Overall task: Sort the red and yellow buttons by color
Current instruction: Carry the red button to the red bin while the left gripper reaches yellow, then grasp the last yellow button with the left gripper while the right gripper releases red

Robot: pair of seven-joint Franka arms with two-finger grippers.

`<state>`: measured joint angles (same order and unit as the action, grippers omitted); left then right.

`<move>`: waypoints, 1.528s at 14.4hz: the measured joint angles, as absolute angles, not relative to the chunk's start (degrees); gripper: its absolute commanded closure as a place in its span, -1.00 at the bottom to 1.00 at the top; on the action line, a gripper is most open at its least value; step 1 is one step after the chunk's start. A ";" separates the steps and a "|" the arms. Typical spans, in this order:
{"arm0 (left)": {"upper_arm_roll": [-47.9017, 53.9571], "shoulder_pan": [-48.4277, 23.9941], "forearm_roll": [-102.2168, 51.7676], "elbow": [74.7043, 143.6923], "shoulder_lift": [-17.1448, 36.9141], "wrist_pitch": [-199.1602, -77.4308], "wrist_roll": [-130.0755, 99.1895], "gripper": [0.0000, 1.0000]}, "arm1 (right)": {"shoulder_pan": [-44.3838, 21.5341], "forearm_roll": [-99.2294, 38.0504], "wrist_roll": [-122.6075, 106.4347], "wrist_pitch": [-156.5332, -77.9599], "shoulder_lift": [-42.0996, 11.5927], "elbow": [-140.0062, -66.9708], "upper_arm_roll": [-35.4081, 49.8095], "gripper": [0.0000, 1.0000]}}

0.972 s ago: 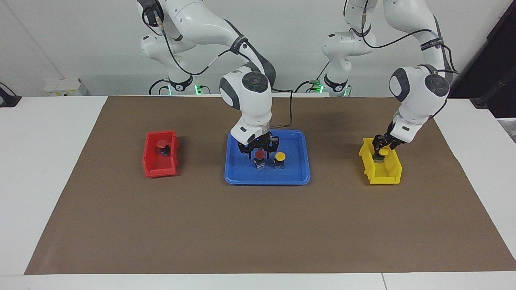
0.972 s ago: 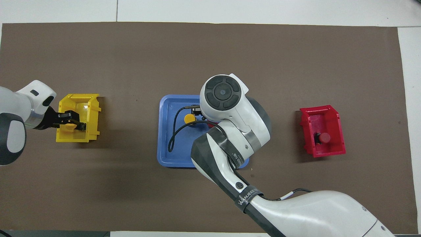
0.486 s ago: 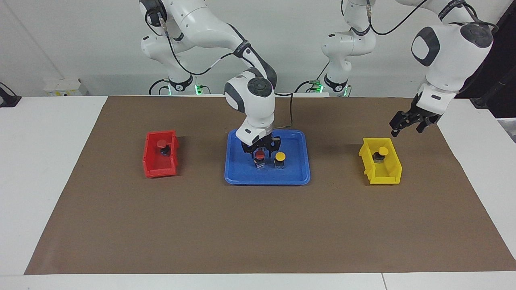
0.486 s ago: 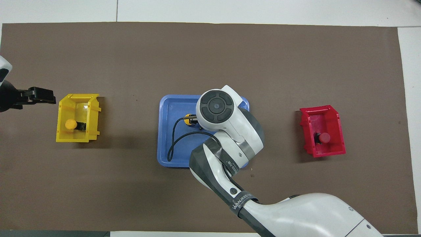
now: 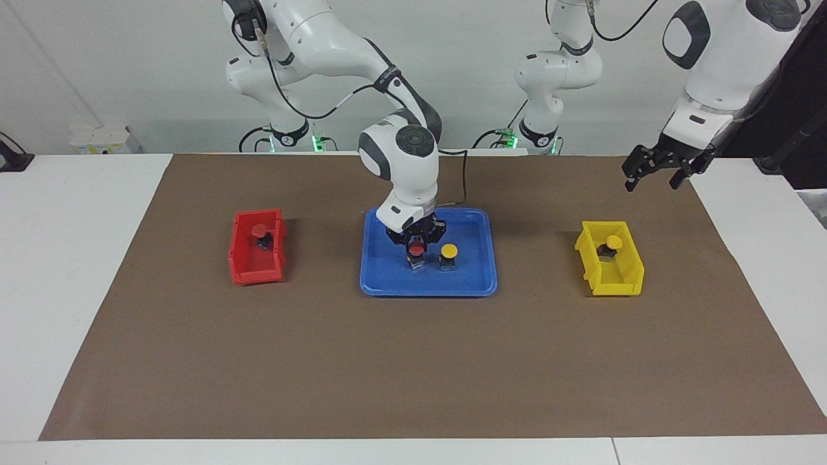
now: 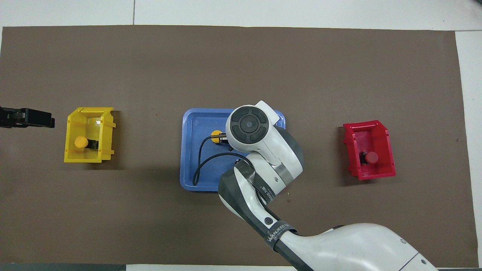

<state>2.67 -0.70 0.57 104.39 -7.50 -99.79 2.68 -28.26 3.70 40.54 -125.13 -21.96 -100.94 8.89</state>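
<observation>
My right gripper [image 5: 417,242] is down in the blue tray [image 5: 475,281], shut around the cap of a red button [image 5: 417,249] that stands on the tray. A yellow button [image 5: 448,250] stands beside it; it also shows in the overhead view [image 6: 215,135], where the arm hides the gripper and the red button. A second red button [image 5: 258,230] sits in the red bin [image 5: 257,271]. A second yellow button [image 5: 614,242] sits in the yellow bin [image 5: 609,281]. My left gripper [image 5: 652,174] is open and empty, raised over the mat beside the yellow bin.
A brown mat [image 5: 413,361] covers the table. The red bin [image 6: 371,169] is at the right arm's end and the yellow bin [image 6: 107,135] at the left arm's end, with the blue tray [image 6: 192,158] between them.
My left gripper let go of the yellow button in the yellow bin and rose away. My right gripper came down and closed on the red button in the tray.
</observation>
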 measured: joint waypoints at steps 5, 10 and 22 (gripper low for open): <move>3.35 -10.93 0.45 106.93 -1.96 -110.79 -9.34 -0.92 | -18.25 3.80 30.66 -112.84 -14.40 -96.65 7.93 0.65; 3.76 -26.45 0.44 106.90 11.81 -124.42 -26.71 -0.88 | -3.26 2.80 9.62 -108.61 -0.51 -109.08 7.76 0.65; 3.68 -34.25 0.44 106.35 17.86 -128.49 -36.30 -0.79 | 6.24 1.39 -1.69 -127.64 3.99 -128.45 7.71 0.65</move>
<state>3.68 -34.25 0.44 106.35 17.86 -128.49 -36.30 6.24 1.39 -1.69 -127.64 3.99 -128.45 7.71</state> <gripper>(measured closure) 0.097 0.590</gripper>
